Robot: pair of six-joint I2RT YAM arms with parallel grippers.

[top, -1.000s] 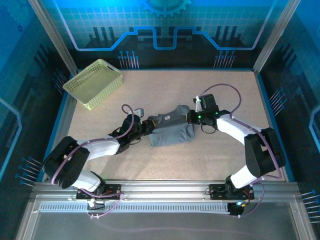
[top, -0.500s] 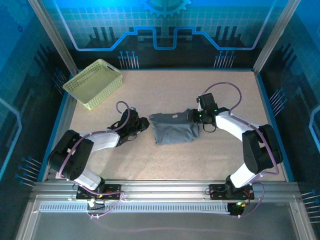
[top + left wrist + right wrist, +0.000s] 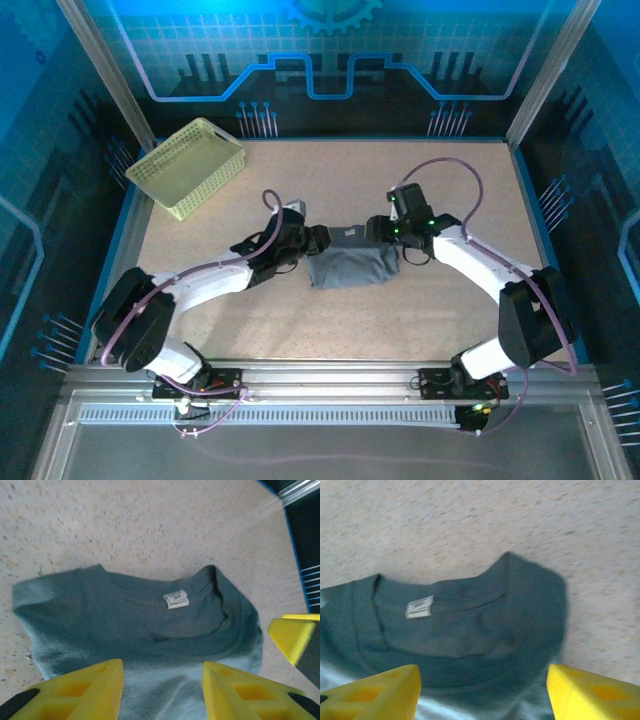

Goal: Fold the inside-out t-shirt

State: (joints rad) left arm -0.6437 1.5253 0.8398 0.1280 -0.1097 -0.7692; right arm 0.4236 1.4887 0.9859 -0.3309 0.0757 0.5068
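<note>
Inside-out t-shirt [image 3: 350, 265] lies folded small at the middle of the table [image 3: 450, 180], left gripper [image 3: 318, 240] and right gripper [image 3: 376, 229] both open and empty at its collar, probably needing a fresh grasp there for a final fold.

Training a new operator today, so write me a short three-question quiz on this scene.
1. True or false: the t-shirt lies outside the basket.
2. The left gripper and right gripper are: A both open, B both shut on fabric, C one open and one shut.
3. What small white thing is sewn on the t-shirt?

Key: 1 true. 2 A. 3 a label.
</note>
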